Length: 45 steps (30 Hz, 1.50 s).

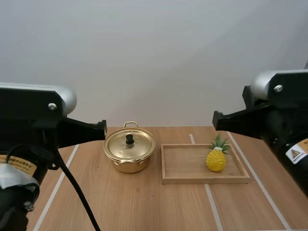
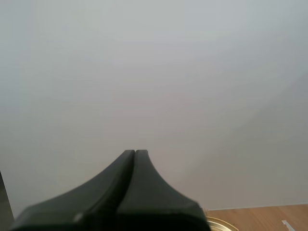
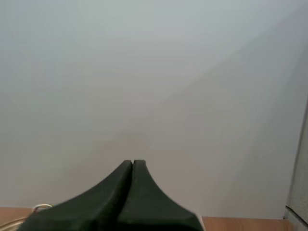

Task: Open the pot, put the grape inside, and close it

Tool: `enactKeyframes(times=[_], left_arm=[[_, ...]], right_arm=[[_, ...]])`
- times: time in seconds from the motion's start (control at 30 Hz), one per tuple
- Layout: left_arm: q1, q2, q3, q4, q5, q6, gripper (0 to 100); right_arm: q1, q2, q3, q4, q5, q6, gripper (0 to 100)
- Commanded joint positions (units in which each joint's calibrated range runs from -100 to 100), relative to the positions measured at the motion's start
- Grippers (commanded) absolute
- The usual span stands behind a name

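Wall (image 1: pixel 154 53): plain, matte, grey-white, spans the full width behind the table (image 1: pixel 144 207). Table: light wood, its far edge against the wall. White tape lines (image 1: pixel 212 208) on the top: one long line on each side, both slanting inward toward the wall, plus one down the middle that shows in two stretches. Light: soft and even, with only faint shadows on the wood. In both wrist views the wall shades from lighter to slightly darker grey along a diagonal, and it meets a strip of the same wood.
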Motion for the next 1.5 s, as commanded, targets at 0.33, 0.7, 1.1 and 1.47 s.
enactKeyframes(times=[0.33, 0.7, 1.1, 1.47], left_arm=[[0.88, -1.0, 23.6, 3.3, -16.1, -1.2, 0], [0.88, -1.0, 32.2, 3.6, -10.9, -9.2, 0], [0.88, -1.0, 32.2, 4.0, -6.4, -9.5, 0], [0.88, -1.0, 32.2, 4.0, -8.3, -9.5, 0]], right_arm=[[-1.7, -0.4, 21.0, -1.4, -9.9, 0.2, 0], [-2.2, -0.4, 31.2, 1.4, -13.0, 0.2, 0], [-2.8, -0.4, 31.2, 4.8, -4.4, 0.2, 0], [-2.7, -0.4, 31.2, 5.2, -4.2, 0.2, 0]])
